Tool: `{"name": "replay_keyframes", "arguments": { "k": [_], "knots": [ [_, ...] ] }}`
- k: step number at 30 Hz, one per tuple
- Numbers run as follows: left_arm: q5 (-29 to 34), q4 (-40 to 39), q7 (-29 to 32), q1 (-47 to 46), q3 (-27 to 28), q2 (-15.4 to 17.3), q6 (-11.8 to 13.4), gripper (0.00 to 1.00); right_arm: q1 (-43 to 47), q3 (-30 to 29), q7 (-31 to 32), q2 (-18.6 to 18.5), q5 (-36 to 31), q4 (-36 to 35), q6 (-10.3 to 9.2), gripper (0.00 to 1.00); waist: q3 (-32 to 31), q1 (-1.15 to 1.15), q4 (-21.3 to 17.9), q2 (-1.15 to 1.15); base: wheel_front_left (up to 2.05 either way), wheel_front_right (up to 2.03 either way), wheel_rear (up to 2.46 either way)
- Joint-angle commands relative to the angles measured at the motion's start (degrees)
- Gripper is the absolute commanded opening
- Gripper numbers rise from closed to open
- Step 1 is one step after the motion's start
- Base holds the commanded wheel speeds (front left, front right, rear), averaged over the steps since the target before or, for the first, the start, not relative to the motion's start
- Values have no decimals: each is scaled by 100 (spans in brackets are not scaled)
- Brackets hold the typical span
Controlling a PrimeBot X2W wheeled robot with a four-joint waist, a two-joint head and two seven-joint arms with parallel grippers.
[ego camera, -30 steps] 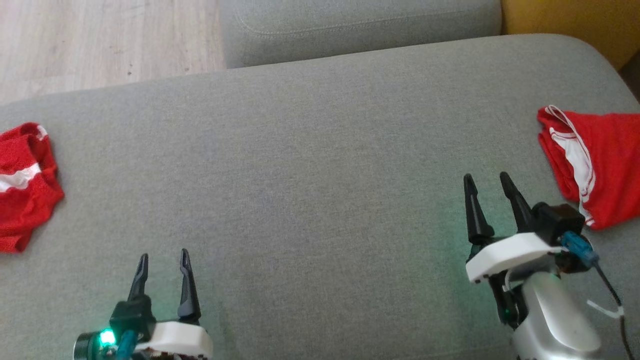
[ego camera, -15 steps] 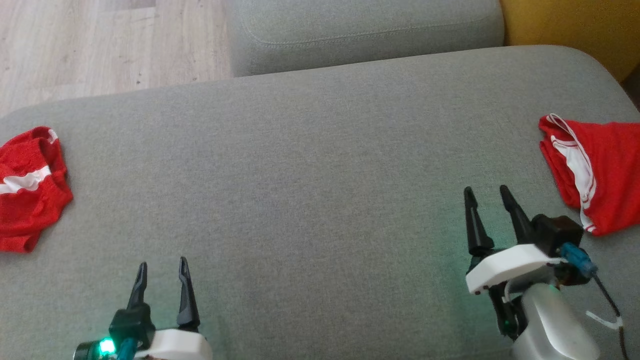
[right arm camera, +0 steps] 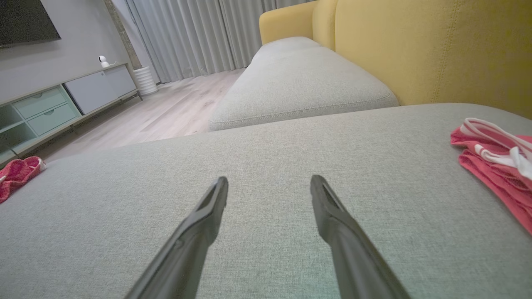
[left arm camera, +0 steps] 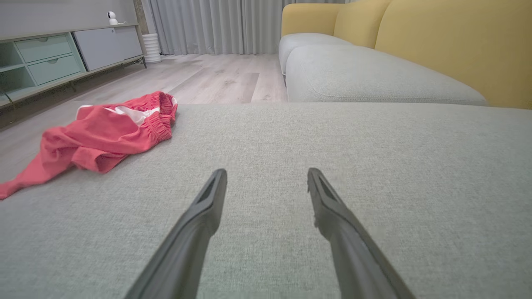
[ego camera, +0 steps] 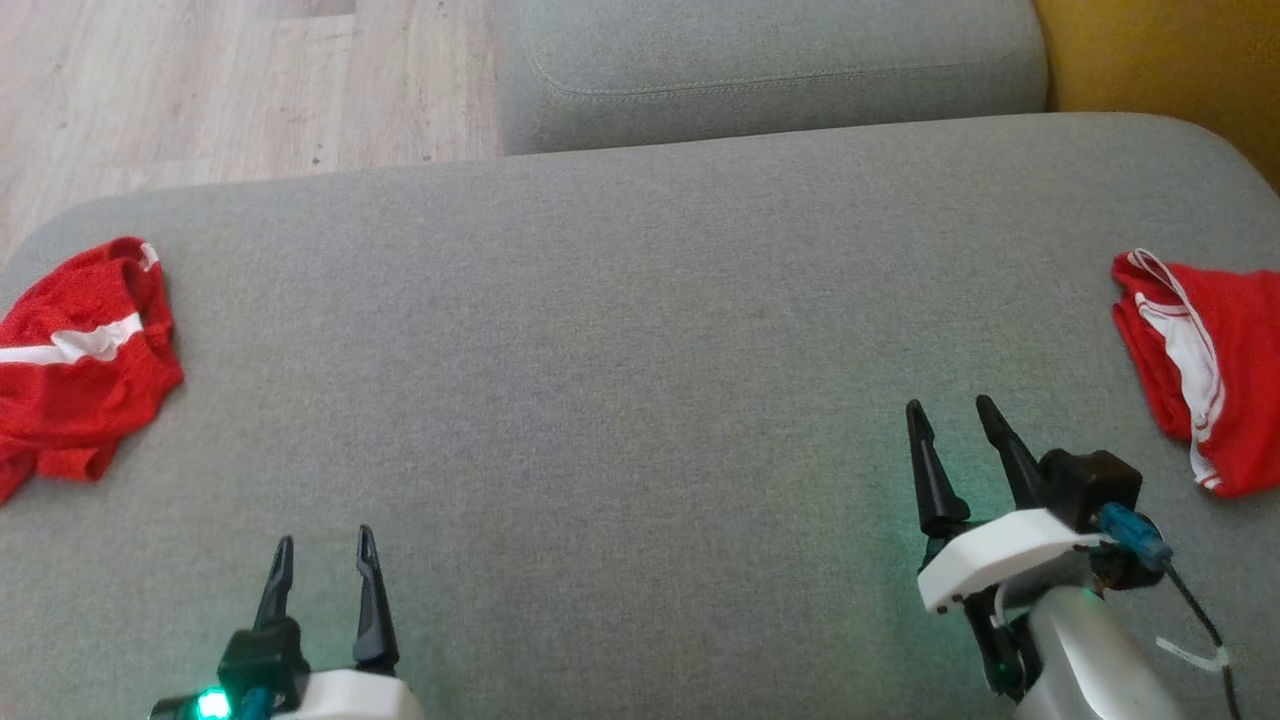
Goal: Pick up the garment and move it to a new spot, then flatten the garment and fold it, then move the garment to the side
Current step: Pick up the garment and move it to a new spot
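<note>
**While jaws gape empty, clothes lie off to either side**

The left gripper [ego camera: 325, 537] hangs low over the grey sofa cushion [ego camera: 640, 350], fingers pointing forward, jaws released. The right gripper [ego camera: 948, 403] reaches farther ahead, leaning slightly leftward, likewise spread. Crumpled red shorts [ego camera: 80, 370] lie well left of the left jaws; a folded red garment [ego camera: 1225, 370] lies right of the right jaws.

Soft, even daylight, brightest by the curtains [left arm camera: 216, 25] at the far end; shadows are faint. A green glow tints the grey cushion [ego camera: 640, 350] near the left end effector [ego camera: 325, 535] and right end effector [ego camera: 948, 403]. Wrist views bow at their edges; the head view is slightly grainy.
</note>
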Motion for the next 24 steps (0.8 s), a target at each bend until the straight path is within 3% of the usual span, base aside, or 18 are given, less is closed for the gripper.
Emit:
{"name": "replay_keyframes", "arguments": {
  "k": [1,11,24],
  "knots": [
    [18,-189,-31,-117,220,30,4,100,-57,160,-38,30,29,-141,19,100,5,0,13,0,0,0,0],
    [-24,-213,-31,-119,164,30,28,100,-26,158,-38,30,-39,-80,19,100,34,0,181,0,0,0,0],
    [-169,-238,-31,-26,367,30,148,100,-38,334,-38,30,-40,-123,19,100,280,0,1561,0,0,0,0]
  ]
}}
